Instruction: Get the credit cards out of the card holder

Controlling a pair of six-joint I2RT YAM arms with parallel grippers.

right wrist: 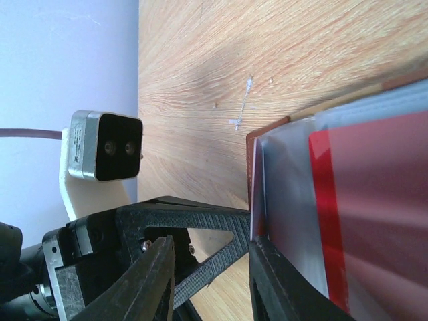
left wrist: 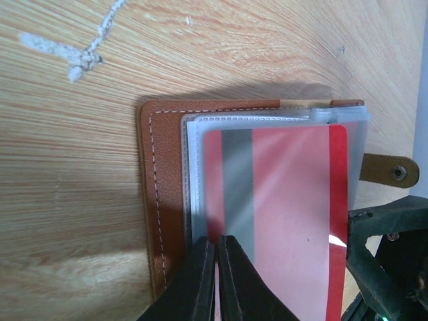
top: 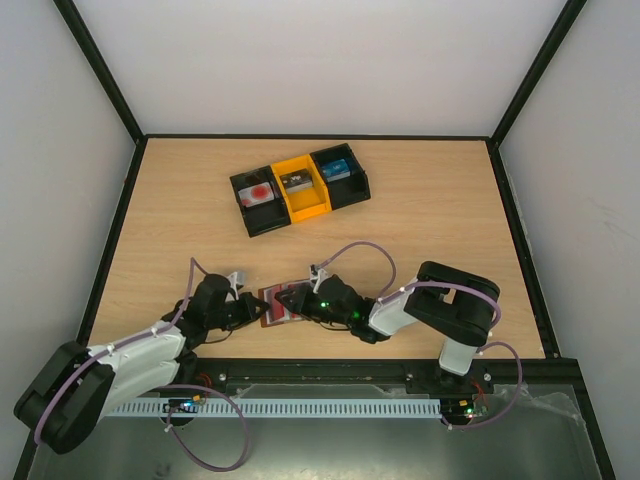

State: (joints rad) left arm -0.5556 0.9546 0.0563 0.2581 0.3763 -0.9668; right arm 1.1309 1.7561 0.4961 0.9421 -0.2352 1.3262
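The brown card holder (left wrist: 162,200) lies open on the table near the arm bases (top: 272,305). Its clear sleeves hold a red-pink credit card (left wrist: 287,221) with a grey stripe. My left gripper (left wrist: 216,242) is shut, its tips set against the near edge of that sleeve and card; I see nothing pinched between them. In the top view it sits just left of the holder (top: 256,309). My right gripper (right wrist: 212,245) is open at the holder's other side (top: 294,300), one finger (right wrist: 281,281) against the sleeve edge. A whitish credit card (top: 260,192) with a red round mark lies in the tray.
A black-and-yellow three-part tray (top: 308,211) stands mid-table, with something in each compartment. The holder's snap tab (left wrist: 391,172) sticks out toward the right gripper's black frame (left wrist: 384,247). Black rails (top: 110,250) border the table.
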